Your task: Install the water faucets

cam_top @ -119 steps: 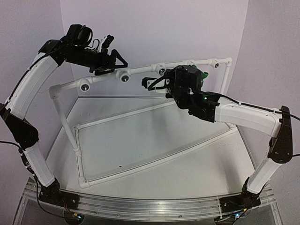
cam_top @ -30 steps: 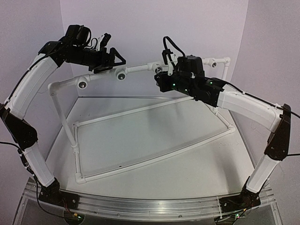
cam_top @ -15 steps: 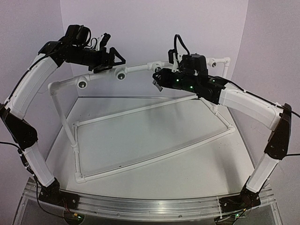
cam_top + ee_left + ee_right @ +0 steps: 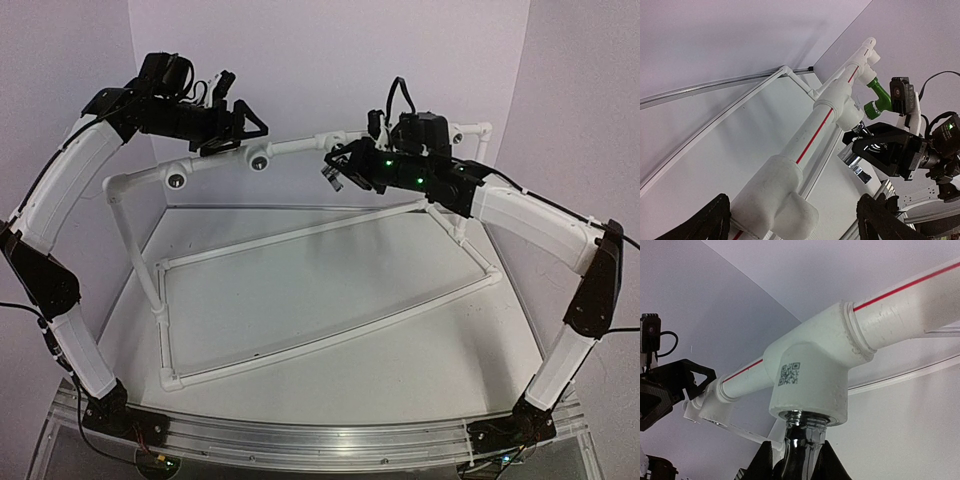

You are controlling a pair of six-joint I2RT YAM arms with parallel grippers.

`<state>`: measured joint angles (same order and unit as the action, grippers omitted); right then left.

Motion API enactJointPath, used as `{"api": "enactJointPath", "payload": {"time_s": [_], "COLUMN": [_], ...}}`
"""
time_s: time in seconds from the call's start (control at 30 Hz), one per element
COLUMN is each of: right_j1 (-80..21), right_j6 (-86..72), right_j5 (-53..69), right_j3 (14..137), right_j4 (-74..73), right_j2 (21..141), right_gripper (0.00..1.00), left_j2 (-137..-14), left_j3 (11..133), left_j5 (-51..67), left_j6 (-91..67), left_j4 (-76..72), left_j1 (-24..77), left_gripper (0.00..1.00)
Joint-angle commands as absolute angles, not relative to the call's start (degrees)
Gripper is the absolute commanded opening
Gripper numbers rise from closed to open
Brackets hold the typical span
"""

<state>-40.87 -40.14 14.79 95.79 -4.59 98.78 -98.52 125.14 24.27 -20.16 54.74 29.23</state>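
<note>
The right wrist view shows the shiny chrome faucet [image 4: 801, 432], pinched in the right gripper [image 4: 799, 452], its threaded end entering a white tee fitting [image 4: 810, 375] from below. Left wrist view adds the green faucet [image 4: 879, 97], already on the pipe [image 4: 815, 135]. Right wrist has rolled since a second ago, while the left gripper [image 4: 792, 220] gapes, empty

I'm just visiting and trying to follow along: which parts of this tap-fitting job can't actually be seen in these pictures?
The chrome faucet: the right wrist view shows only its threaded end; claw fingers and the bottom edge hide the rest there, but the left wrist view shows more of it.
The green faucet: clear from the left wrist; in the top view the right arm covers it.
Thread depth: hidden inside the white fitting.
</note>
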Motion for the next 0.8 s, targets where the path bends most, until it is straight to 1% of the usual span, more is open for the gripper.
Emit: {"api": "enactJointPath", "payload": {"time_s": [0.0,0.27,0.33,0.43,0.47,0.53,0.63,0.73,0.77], "right_j1": [-37.3,-35.1,-34.7,-34.6,-34.6,-34.6,-34.6,-34.6,-34.6], "right_j6": [-47.5,-52.6,-53.0,-52.7,-52.5,-52.1,-51.4,-50.8,-50.6], "right_j5": [17.3,19.6,19.8,19.6,19.6,20.0,20.4,20.6,20.6], "right_j3": [96.6,92.9,92.6,92.0,91.7,91.4,91.2,91.1,91.0], "right_j4": [10.1,12.4,12.5,12.5,12.5,12.5,12.6,12.6,12.6], "right_j2": [96.7,96.2,96.1,95.8,95.6,95.3,94.9,94.6,94.5], "right_gripper": [0.0,0.0,0.02,0.14,0.17,0.26,0.32,0.44,0.44], "left_j2": [-98.0,-98.2,-98.3,-98.4,-98.5,-98.5,-98.7,-99.0,-99.0], "left_j3": [124.8,124.8,124.8,124.8,124.8,124.8,124.9,125.1,125.1], "left_j5": [28.0,27.9,27.8,27.9,27.9,28.0,28.1,28.3,28.3], "left_j6": [-22.5,-23.7,-23.9,-24.2,-24.2,-24.2,-24.1,-24.0,-24.0], "left_j4": [56.9,56.9,56.8,56.6,56.6,56.5,56.4,56.3,56.3], "left_j1": [30.1,30.0,30.0,29.9,30.0,30.0,29.9,29.9,29.8], "left_gripper": [0.86,0.86,0.86,0.85,0.85,0.85,0.85,0.85,0.85]}}
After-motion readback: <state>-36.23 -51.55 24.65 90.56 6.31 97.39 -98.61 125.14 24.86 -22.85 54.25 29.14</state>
